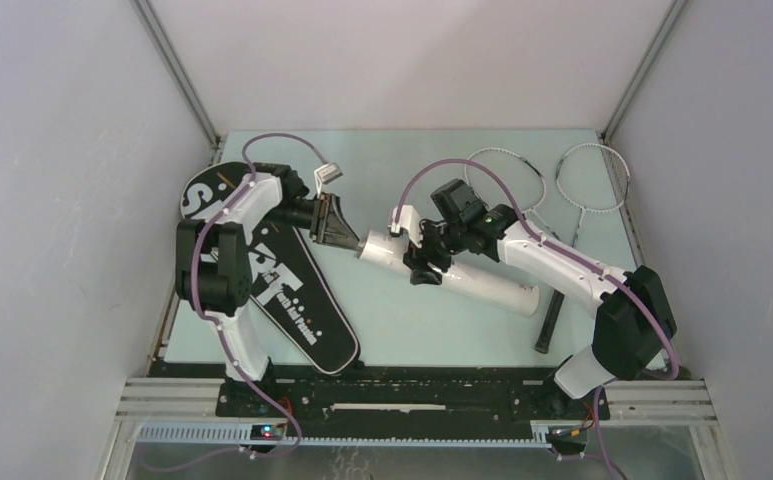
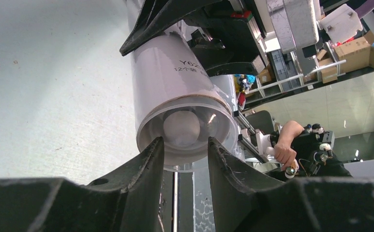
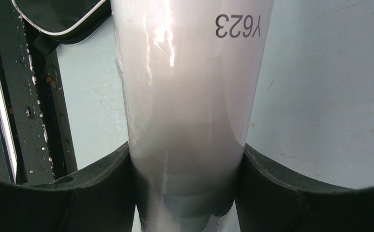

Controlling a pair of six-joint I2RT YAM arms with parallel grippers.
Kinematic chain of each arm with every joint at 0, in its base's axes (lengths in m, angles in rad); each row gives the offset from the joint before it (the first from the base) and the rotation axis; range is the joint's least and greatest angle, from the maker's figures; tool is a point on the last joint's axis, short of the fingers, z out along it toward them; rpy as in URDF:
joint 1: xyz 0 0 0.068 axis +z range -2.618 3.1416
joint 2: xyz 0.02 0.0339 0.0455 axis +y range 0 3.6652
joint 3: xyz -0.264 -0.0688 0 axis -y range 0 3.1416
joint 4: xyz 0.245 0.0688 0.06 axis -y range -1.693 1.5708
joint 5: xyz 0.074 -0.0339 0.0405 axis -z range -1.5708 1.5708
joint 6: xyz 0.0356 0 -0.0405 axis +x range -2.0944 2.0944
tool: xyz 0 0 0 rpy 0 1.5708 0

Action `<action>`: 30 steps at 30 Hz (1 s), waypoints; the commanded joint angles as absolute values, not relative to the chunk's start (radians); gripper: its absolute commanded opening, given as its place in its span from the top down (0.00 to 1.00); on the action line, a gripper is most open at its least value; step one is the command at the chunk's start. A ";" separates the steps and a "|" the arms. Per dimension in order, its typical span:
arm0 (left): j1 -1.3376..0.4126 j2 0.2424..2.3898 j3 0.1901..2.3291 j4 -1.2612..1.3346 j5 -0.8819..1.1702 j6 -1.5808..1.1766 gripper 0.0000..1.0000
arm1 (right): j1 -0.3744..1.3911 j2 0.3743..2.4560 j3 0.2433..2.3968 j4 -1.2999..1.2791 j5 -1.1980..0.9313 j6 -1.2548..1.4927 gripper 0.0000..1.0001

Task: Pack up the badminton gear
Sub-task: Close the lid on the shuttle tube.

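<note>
The long white tube hangs tilted over the table's middle, with my right gripper shut around its body. My left gripper is open at the tube's left end. In the left wrist view its fingertips stand apart just in front of the clear cap, with nothing between them. A white rounded shuttlecock base shows inside that end. Two silver-white racquets lie at the back right. The black bag lettered "SPORT" lies flat on the left.
Grey walls close in the table on three sides. A metal rail runs along the near edge by the arm bases. A black racquet handle lies under the tube's right end. The bag's edge shows beside the tube.
</note>
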State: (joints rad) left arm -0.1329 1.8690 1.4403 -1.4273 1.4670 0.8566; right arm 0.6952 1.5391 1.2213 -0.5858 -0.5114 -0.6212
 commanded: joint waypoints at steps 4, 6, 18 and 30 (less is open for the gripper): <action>-0.178 1.882 1.489 -1.427 1.490 0.879 0.57 | 0.709 1.505 1.241 -0.525 -0.541 -0.626 0.60; -0.181 1.879 1.490 -1.427 1.487 0.879 0.58 | 0.709 1.506 1.241 -0.525 -0.540 -0.627 0.61; -0.188 1.873 1.498 -1.425 1.451 0.869 0.61 | 0.735 1.517 1.246 -0.530 -0.490 -0.638 0.61; -0.208 1.885 1.523 -1.425 1.447 0.815 0.60 | 0.758 1.547 1.284 -0.541 -0.474 -0.626 0.62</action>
